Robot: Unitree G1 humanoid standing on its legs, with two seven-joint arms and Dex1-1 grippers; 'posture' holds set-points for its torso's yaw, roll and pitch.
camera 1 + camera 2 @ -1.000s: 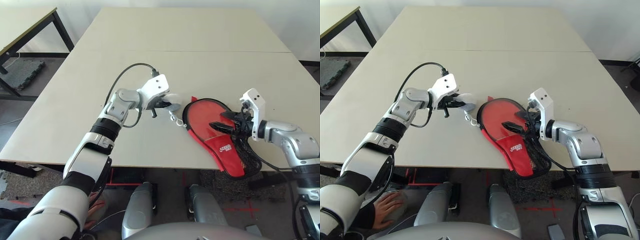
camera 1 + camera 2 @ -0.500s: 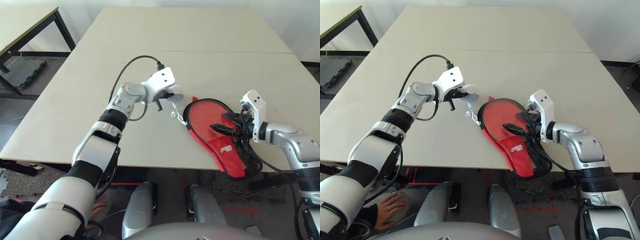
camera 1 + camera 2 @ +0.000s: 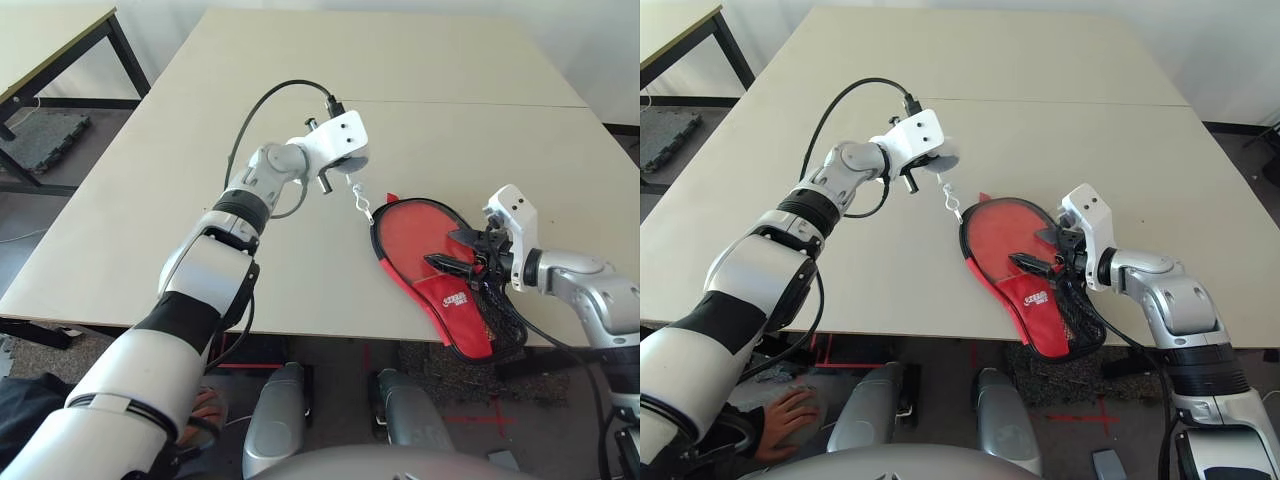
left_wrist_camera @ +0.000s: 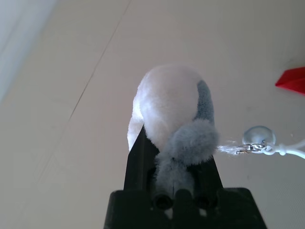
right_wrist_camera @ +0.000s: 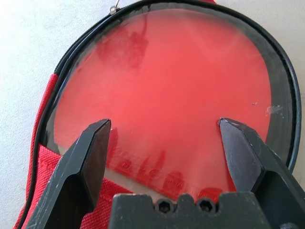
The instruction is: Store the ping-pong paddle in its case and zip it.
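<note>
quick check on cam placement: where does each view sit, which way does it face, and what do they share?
Left eye and right eye: on the head, looking forward and down over both silver forearms at the table, the case, the left gripper and the right gripper.
Left wrist: on the left arm, along its fingers, shut on the pompom.
Right wrist: on the right arm, between open fingers, at the ping-pong paddle in the case.
Shared: head views and right wrist both show the case.
</note>
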